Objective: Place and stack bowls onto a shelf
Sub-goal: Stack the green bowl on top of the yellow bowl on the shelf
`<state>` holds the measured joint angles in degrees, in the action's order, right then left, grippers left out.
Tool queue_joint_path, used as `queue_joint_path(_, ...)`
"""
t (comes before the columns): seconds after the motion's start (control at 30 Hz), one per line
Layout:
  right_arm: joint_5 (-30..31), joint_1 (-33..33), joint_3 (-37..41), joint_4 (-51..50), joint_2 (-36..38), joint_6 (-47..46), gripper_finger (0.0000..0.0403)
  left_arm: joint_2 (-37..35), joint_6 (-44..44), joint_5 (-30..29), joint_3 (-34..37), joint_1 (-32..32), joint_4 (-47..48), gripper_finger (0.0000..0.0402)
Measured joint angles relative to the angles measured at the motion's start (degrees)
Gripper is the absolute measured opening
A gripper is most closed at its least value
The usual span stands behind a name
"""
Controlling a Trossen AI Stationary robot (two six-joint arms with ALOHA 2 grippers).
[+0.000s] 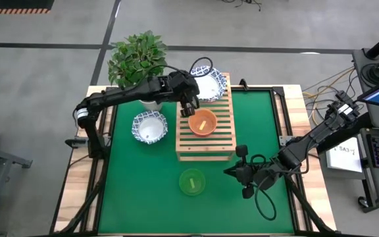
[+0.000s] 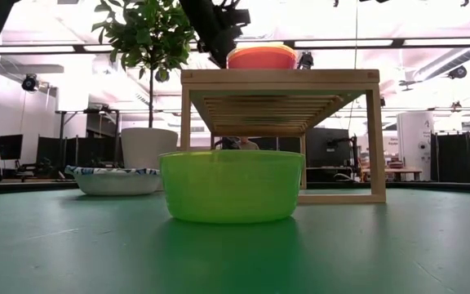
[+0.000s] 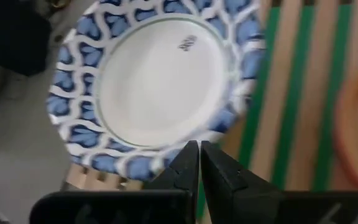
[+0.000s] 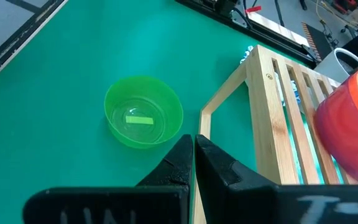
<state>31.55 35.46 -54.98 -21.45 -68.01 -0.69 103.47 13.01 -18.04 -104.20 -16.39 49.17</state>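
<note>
The left hand (image 1: 188,105), fingers closed on nothing, hovers over the shelf (image 1: 205,150) between the patterned bowl (image 1: 208,83) and red bowl (image 1: 202,123); right hand (image 1: 245,172) closed beside the green bowl (image 1: 192,182); approach rims squarely.

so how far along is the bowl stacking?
Done: an orange-red bowl and a blue-rimmed bowl sit on the slatted shelf. In hand: nothing; the left pincer is shut between them, the right pincer shut. Left: the green bowl and second blue-rimmed bowl on the mat.
</note>
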Motion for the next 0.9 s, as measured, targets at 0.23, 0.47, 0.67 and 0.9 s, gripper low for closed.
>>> queue_joint_path(0.23, 0.0, 0.0, 0.1, 1.7, 0.0, -1.9, 0.0009, -3.4, -4.5, 5.9, 0.6, 5.7, 3.4, 0.0000)
queue_joint_path(0.47, -0.4, 0.0, 0.5, 6.7, 0.0, -7.3, 0.0009, -10.4, -10.0, 4.6, 7.2, 17.2, 0.7, 0.0000)
queue_joint_path(0.67, -0.5, 0.0, 0.0, 10.7, -2.3, -12.7, 0.0009, -18.3, -16.9, -0.7, 19.8, 30.3, -5.3, 0.0000)
queue_joint_path(0.9, -1.6, -0.5, -6.7, 10.9, -8.7, -12.8, 0.0009, -25.8, -18.1, -3.8, 36.1, 45.2, -16.9, 0.0000)
